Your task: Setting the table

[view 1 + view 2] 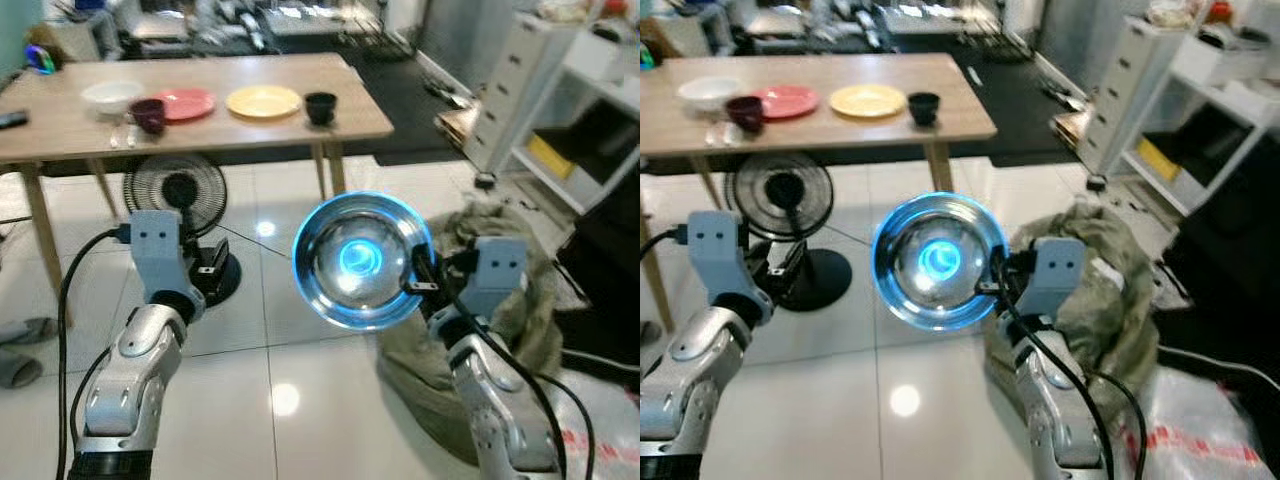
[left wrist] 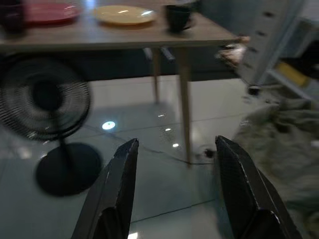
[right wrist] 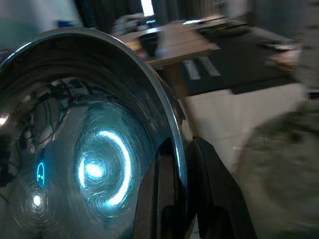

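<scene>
- Polished steel catches the light: a round, shiny metal bowl [image 1: 362, 260] is carried by the right gripper [image 3: 180, 199], whose two black fingers pinch its rim, one inside and one outside the wall.
- The bowl is tipped so its hollow faces the head camera. An edge pinch leaves it hanging that way, which looks workable for carrying but would need levelling before it is set down.
- The left gripper [image 2: 174, 189] is held out in front with its fingers spread wide and nothing between them, probably kept free to steady the bowl or balance the walk.
- Ahead stands a long light-wood table [image 1: 60, 130], already bearing a white bowl [image 1: 110, 95], a dark maroon cup [image 1: 150, 114], a pink plate [image 1: 186, 102], a yellow plate [image 1: 264, 101] and a black cup [image 1: 320, 106], spaced along it like place settings.
- The steel bowl is well apart from the table, over tiled floor.
- A black floor fan [image 1: 178, 195] stands under the table's near edge, and a heap of olive cloth [image 1: 500, 330] lies beside the right arm; both may crowd the approach.
</scene>
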You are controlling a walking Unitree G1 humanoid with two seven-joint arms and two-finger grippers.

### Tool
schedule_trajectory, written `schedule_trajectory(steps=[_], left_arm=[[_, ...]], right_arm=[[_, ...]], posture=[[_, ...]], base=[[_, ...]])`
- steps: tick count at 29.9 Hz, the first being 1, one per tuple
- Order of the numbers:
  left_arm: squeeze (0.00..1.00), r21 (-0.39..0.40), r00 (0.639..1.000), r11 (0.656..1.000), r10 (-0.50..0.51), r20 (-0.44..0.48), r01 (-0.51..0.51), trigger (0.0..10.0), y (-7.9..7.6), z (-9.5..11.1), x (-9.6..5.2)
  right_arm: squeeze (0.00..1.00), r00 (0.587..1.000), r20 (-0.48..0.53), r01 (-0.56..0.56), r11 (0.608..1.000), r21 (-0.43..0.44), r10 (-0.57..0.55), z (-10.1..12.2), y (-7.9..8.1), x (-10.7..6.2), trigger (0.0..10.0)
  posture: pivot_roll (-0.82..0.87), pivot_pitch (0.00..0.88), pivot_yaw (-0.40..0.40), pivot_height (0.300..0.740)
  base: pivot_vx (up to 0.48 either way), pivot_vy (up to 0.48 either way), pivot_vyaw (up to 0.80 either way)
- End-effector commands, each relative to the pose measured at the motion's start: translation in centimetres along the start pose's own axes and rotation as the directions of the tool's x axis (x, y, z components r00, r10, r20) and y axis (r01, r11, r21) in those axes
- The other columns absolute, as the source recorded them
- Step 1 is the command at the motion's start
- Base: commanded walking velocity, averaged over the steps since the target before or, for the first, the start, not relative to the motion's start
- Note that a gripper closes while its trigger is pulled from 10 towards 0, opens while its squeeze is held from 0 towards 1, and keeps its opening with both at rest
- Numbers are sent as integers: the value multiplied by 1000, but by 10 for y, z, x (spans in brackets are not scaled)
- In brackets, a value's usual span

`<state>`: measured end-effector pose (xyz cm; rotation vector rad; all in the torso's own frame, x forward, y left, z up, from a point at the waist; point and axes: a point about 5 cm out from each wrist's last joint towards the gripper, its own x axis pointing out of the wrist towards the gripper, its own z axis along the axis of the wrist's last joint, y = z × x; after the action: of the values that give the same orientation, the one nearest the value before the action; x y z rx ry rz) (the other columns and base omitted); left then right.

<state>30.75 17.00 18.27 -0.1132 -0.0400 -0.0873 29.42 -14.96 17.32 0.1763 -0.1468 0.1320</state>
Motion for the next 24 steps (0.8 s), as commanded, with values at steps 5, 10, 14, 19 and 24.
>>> schedule_trajectory(steps=[5, 10, 14, 19, 24], left_arm=[[0, 35, 1000, 999, 12, 17, -13, 10000, 1, 4, 2], [0, 84, 998, 995, 48, 47, -52, 10000, 4, 7, 4], [0, 82, 998, 995, 48, 49, -52, 10000, 4, 8, 5], [0, 85, 998, 995, 43, 50, -47, 10000, 3, 7, 6], [0, 88, 998, 995, 39, 50, -44, 10000, 2, 7, 6]], right_arm=[[0, 996, 53, -80, 996, 25, 79, 7, 12, 3, 10000], [0, 990, 88, -117, 992, 48, 112, 12, 21, 7, 10000], [0, 989, 91, -119, 992, 50, 114, 13, 22, 8, 10000], [0, 989, 93, -120, 992, 49, 115, 12, 21, 8, 10000], [0, 987, 93, -139, 989, 52, 134, 11, 24, 8, 10000]], posture=[[-64, 0, 81, 740], [-54, 0, 83, 740], [-53, 0, 85, 740], [-55, 0, 88, 740], [-53, 0, 90, 740]], base=[[0, 0, -160], [392, 0, 0], [480, 0, 0], [480, 0, 0], [480, 0, 0]])
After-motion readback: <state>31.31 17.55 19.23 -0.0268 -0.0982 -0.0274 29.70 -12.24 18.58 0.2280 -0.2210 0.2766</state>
